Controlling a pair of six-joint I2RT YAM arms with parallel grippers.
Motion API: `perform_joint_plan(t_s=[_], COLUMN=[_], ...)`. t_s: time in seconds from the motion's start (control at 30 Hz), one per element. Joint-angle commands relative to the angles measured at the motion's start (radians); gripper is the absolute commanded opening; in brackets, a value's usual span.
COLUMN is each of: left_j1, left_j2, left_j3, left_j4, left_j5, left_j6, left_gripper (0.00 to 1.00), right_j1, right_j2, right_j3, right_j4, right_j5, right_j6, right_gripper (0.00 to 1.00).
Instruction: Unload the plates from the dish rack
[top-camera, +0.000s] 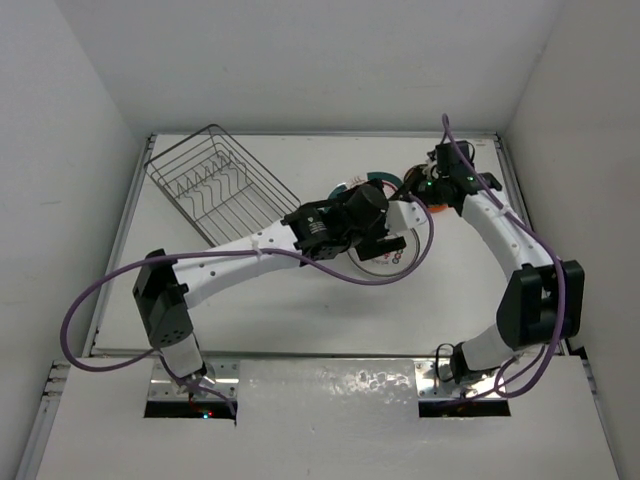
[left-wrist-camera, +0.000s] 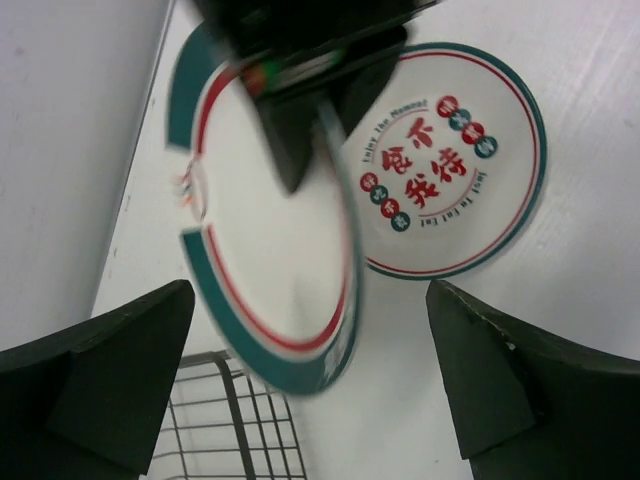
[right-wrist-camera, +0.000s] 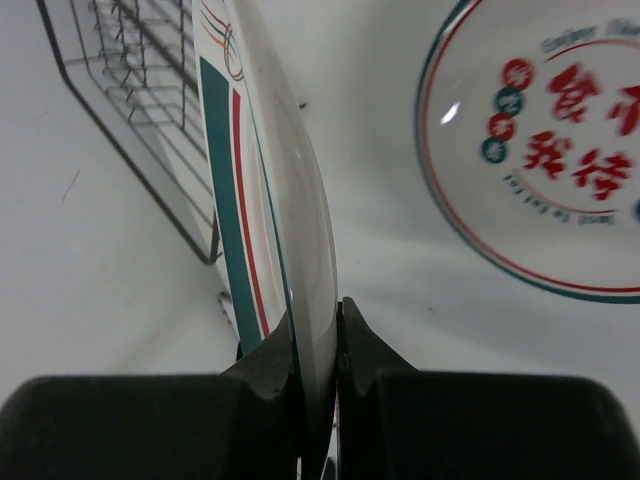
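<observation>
the white surface (top-camera: 300, 310) carries the wire dish rack (top-camera: 222, 186) at its far left corner. well to the right of the rack, a flat plate (left-wrist-camera: 450, 150) with green and red rim bands and red characters lies on the surface. a second plate (right-wrist-camera: 300, 200), also banded, is held on edge near it, its rim clenched in the right gripper (right-wrist-camera: 318, 345). the left gripper (left-wrist-camera: 310, 290) hovers above both plates, fingers spread wide, grasping nothing.

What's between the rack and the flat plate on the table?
The held plate, pinched on edge by the right hand, sits between the rack and the flat plate; the right wrist view shows it.
</observation>
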Motion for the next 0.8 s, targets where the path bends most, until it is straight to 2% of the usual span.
perform_joint_plan(t_s=[0.0, 0.1, 0.23, 0.3, 0.4, 0.47, 0.5, 0.53, 0.6, 0.63, 0.7, 0.77], left_j1=[0.01, 0.016, 0.049, 0.104, 0.203, 0.246, 0.249, 0.249, 0.25, 0.253, 0.26, 0.276], left_j2=[-0.051, -0.152, -0.398, -0.486, -0.519, -0.513, -0.505, -0.502, -0.494, -0.491, -0.471, -0.442], left_j3=[0.035, -0.011, -0.171, -0.241, -0.255, -0.24, -0.226, -0.22, -0.21, -0.207, -0.195, -0.18], left_j4=[0.083, 0.084, 0.196, 0.251, 0.245, 0.206, 0.192, 0.181, 0.15, 0.141, 0.097, 0.045], left_j5=[-0.106, -0.093, -0.004, 0.039, 0.053, 0.044, 0.033, 0.015, -0.013, -0.044, -0.073, -0.101], left_j6=[-0.082, -0.191, -0.33, -0.416, -0.527, -0.602, -0.613, -0.63, -0.666, -0.679, -0.708, -0.769], left_gripper=[1.0, 1.0, 1.0, 1.0, 1.0, 1.0, 1.0, 1.0, 1.0, 1.0, 1.0, 1.0], right_j1=[-0.083, -0.152, -0.157, -0.157, -0.157, -0.157, -0.157, -0.157, -0.152, -0.143, -0.088, -0.028], right_j2=[-0.074, -0.135, -0.165, -0.16, -0.151, -0.14, -0.131, -0.129, -0.117, -0.099, -0.065, 0.004], right_j3=[-0.048, -0.185, -0.285, -0.341, -0.386, -0.394, -0.392, -0.398, -0.398, -0.385, -0.346, -0.267], right_j4=[0.04, 0.141, 0.211, 0.263, 0.298, 0.294, 0.294, 0.297, 0.28, 0.265, 0.164, 0.041], right_j5=[0.07, 0.091, 0.153, 0.159, 0.194, 0.205, 0.205, 0.205, 0.208, 0.217, 0.271, 0.353], right_j6=[-0.062, -0.099, -0.194, -0.223, -0.259, -0.282, -0.289, -0.289, -0.292, -0.302, -0.36, -0.409], right_gripper=[0.0, 0.0, 0.0, 0.0, 0.0, 0.06, 0.14, 0.4, 0.63, 0.85, 0.99, 0.99])
